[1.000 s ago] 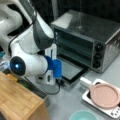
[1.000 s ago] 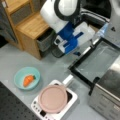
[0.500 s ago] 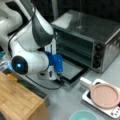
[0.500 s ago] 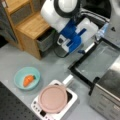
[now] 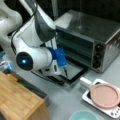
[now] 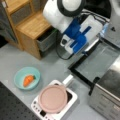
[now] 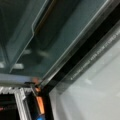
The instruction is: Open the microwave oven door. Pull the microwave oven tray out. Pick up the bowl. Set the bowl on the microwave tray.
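Blue-fingered tool (image 5: 65, 72) on the white Panda arm (image 5: 37, 47) hangs over the opened door of the oven, its tips well above the glass; whether they are parted or clenched cannot be told, and nothing is seen in them. Reading a front view from the left: a light wooden cabinet (image 5: 20, 100) fills the near left corner, then comes the arm, then the wide dark glass door with its metal frame (image 5: 75, 71), folded down flat onto the grey tabletop (image 5: 67, 100). Behind it the boxy silver-grey oven (image 5: 92, 37) stands open, three black knobs (image 5: 97, 55) stacked down its right front. At the near right a flat pink round plate (image 5: 105, 95) rests on a white rectangular base (image 5: 111, 112). The small round mint-green bowl (image 6: 27, 78) sits on the tabletop well apart from the oven, an orange carrot-like piece (image 6: 28, 80) inside it. The wrist view looks along the door glass into the cavity, where a thin dark tray edge (image 7: 42, 22) seems still housed. With the door down, drawing the tray cleanly would appear to call for a level, straight pull clear of the frame.
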